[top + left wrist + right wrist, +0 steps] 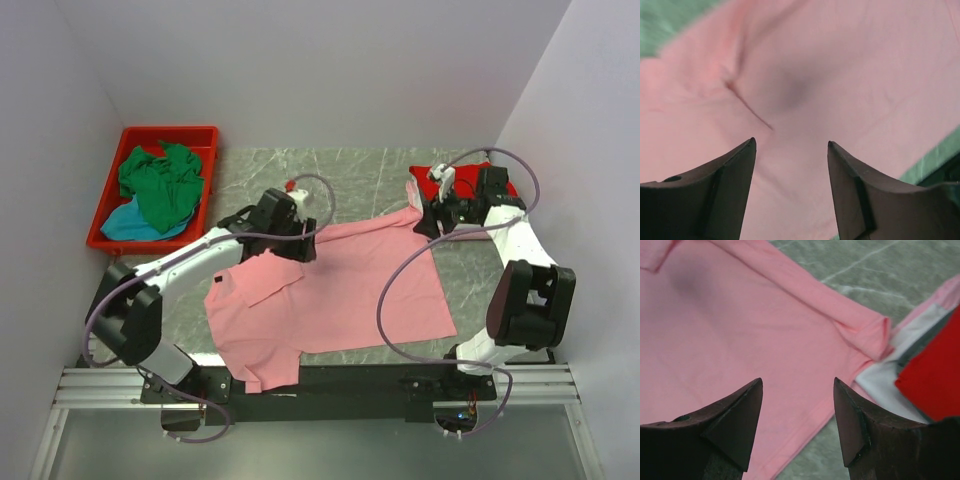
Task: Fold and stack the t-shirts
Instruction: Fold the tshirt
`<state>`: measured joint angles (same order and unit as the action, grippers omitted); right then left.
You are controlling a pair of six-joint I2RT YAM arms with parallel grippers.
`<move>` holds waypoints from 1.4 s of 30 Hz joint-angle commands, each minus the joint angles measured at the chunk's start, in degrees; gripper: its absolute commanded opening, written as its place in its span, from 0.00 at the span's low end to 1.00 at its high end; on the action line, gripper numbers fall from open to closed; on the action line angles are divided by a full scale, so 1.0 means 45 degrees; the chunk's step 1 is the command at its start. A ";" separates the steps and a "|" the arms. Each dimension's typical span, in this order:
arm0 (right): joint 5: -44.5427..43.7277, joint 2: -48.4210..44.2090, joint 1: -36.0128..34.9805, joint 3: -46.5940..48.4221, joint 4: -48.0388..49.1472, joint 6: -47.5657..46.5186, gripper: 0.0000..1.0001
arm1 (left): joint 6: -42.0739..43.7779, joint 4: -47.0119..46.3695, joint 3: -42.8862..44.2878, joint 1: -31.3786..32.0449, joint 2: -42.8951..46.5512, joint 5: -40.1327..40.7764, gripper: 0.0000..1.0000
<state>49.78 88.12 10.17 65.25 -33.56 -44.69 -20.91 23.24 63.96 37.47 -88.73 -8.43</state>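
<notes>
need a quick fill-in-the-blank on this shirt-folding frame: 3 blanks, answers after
1. The red plastic bin holds a teal cloth t-shirt and a crumpled cloth t-shirt coloured ____.
2. The folded red cloth t-shirt lies on the robot's ____ side.
3. The left gripper and the right gripper hover over the salmon pink cloth t-shirt, both with jaws ____.
Missing words: green; right; open

Plain pale walls (330,70) enclose the table (350,175) at rear, left and right. The tabletop is grey-green with pale marble veining. An aluminium rail (320,385) runs along its near edge. Lighting is even and shadows are soft.
</notes>
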 commanded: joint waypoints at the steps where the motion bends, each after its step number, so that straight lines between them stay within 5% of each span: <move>1: -0.1586 0.0902 -0.0189 0.1724 -0.0315 0.0808 0.65 | -0.0257 -0.0594 -0.0152 -0.0475 0.0051 0.1754 0.64; 14: -0.5690 0.4675 -0.1890 0.6142 -0.0940 0.2059 0.64 | 0.0680 -0.1846 0.1311 -0.0495 -0.2332 0.2322 0.64; 28: -0.5828 0.5555 -0.2085 0.6886 -0.1155 0.2274 0.62 | 0.1442 -0.1280 0.3187 -0.0476 -0.4617 0.2731 0.47; 42: -0.5867 0.5985 -0.2105 0.7296 -0.1311 0.2352 0.59 | 0.1619 -0.1083 0.2739 -0.0456 -0.4599 0.3337 0.39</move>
<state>23.49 114.45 1.10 94.98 -38.87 -34.76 -14.24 18.52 76.18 35.18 -110.87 5.80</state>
